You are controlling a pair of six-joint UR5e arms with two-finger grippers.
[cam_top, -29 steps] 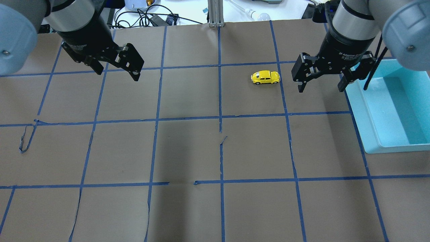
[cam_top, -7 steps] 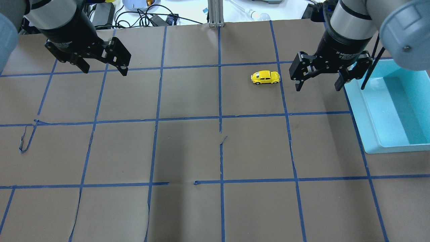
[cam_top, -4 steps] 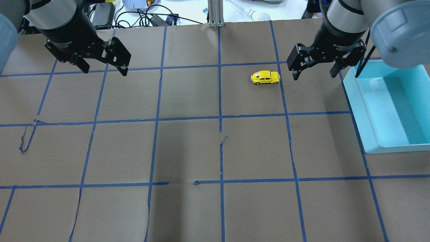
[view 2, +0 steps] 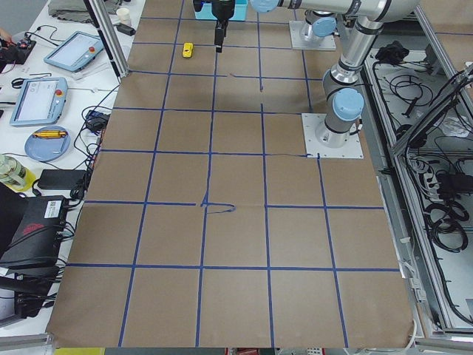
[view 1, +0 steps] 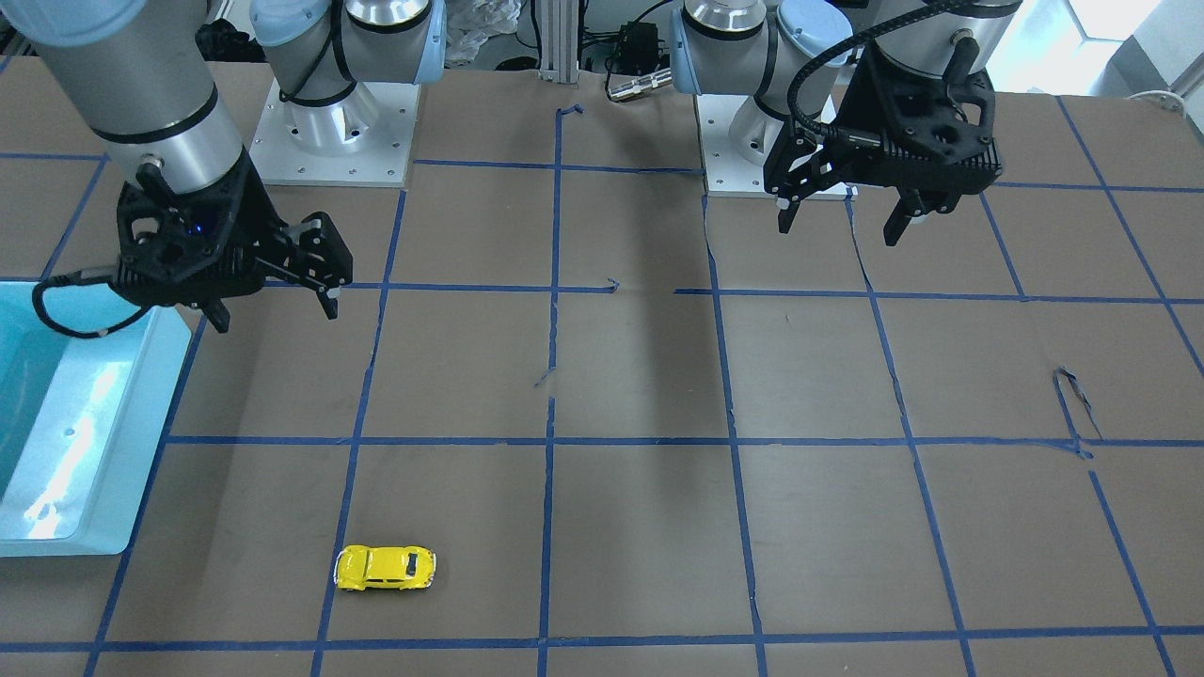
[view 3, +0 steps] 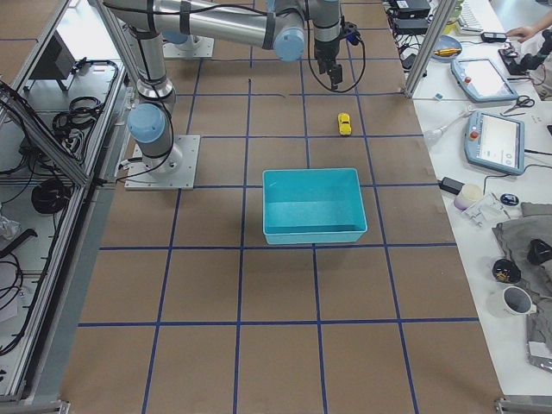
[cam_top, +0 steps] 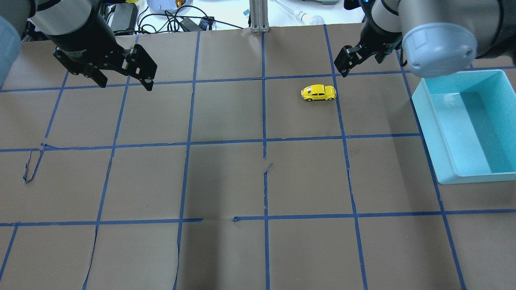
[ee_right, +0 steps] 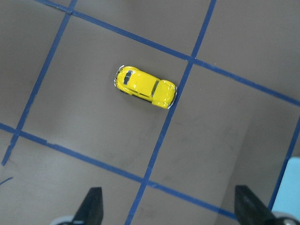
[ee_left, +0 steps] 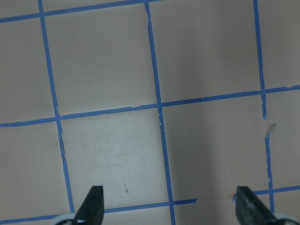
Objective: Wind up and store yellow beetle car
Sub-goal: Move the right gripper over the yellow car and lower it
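From the front, the turquoise plastic bin (view 1: pixel 113 470) was cut off at the frame's edge. The right gripper (view 1: pixel 276 315) hung beside it, jaws apart. The left gripper (view 1: pixel 837 230) was spread too. The glossy yellow beetle car (view 1: pixel 386 568) stood on the brown paper tabletop (view 1: pixel 640 376), well apart from both.

Overhead, the right arm's pale blue joint cap (cam_top: pixel 439 50) hid part of that gripper. The bin's bare floor showed a pale patch, probably glare.

In the right wrist view the car's end met a blue tape line (ee_right: pixel 161 140).

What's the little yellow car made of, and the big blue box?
The yellow beetle car looks like painted metal or hard plastic: glossy, with glints and silver trim. The blue box looks like smooth moulded plastic: one even colour, rounded corners, soft sheen.
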